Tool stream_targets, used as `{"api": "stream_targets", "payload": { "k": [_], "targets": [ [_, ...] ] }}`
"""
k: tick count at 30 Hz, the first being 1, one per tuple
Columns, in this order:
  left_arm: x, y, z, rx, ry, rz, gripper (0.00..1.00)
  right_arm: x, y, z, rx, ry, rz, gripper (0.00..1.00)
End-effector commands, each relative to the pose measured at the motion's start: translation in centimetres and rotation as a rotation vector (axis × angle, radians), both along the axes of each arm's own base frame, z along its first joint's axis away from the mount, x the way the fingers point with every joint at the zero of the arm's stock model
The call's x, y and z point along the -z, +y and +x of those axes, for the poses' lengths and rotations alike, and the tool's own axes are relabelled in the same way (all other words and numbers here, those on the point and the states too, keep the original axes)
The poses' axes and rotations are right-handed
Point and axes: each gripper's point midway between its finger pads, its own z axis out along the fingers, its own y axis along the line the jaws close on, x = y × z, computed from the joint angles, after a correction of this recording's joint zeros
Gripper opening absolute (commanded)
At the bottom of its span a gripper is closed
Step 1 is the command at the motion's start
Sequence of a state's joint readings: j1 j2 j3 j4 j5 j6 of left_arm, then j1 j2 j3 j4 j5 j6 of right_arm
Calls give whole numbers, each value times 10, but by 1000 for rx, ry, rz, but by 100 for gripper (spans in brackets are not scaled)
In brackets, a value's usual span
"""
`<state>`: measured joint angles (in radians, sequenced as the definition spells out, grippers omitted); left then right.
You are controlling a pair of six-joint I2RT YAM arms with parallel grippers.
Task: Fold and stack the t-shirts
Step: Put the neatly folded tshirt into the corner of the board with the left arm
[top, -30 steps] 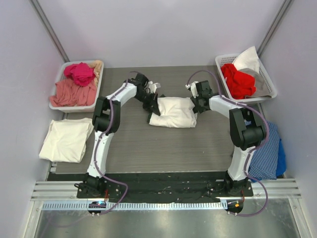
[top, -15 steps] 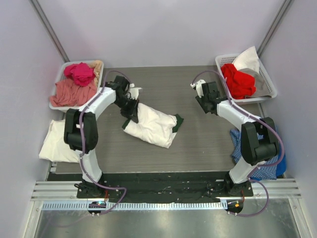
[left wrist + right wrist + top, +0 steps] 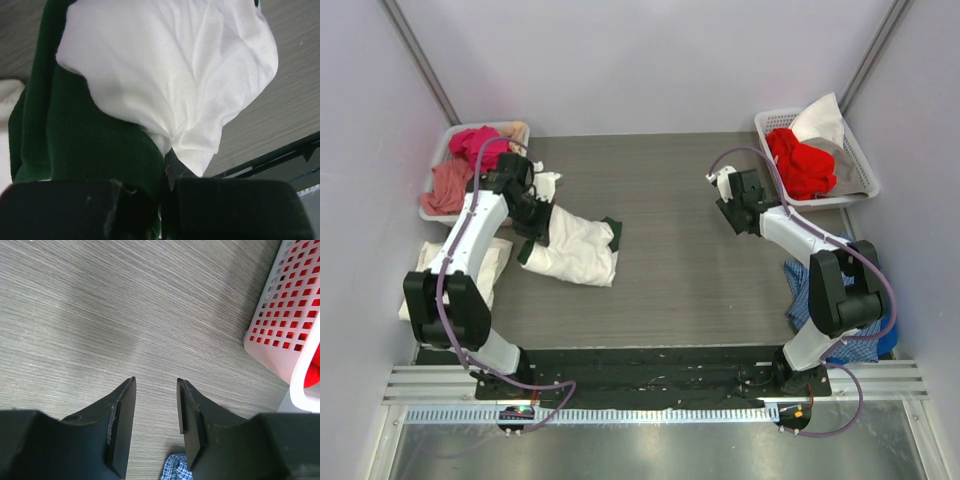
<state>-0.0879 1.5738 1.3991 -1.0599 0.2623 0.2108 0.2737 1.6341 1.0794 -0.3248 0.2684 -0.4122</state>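
white tee (image 3: 578,252) with green sleeves, folded: one bundle, left part of table (image 3: 700,270), just beside cream tee (image 3: 492,265). left gripper (image 3: 534,222): clamped on white tee with green sleeves, at the bundle's far-left end. right gripper (image 3: 732,192): jaws apart, holding nothing, over table near white basket (image 3: 861,160).

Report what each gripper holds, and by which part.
Left gripper: the folded white t-shirt with dark green sleeves, pinched at a bunched edge. Right gripper: nothing, its jaws open above the table.
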Motion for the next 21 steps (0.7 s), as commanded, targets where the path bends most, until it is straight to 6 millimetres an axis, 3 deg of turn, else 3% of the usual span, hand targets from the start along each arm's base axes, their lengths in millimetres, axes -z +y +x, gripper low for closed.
{"api": "stream_targets", "payload": {
  "k": [1, 10, 21],
  "targets": [
    [-7, 36, -27, 31, -23, 150, 0, -21, 5, 1, -3, -60, 32, 45],
    [-10, 111, -53, -47, -44, 282, 0, -17, 6, -4, -7, -47, 45, 45],
    [-29, 170, -83, -124, -112, 392, 0, -12, 8, -7, -8, -36, 58, 45]
  ]
}}
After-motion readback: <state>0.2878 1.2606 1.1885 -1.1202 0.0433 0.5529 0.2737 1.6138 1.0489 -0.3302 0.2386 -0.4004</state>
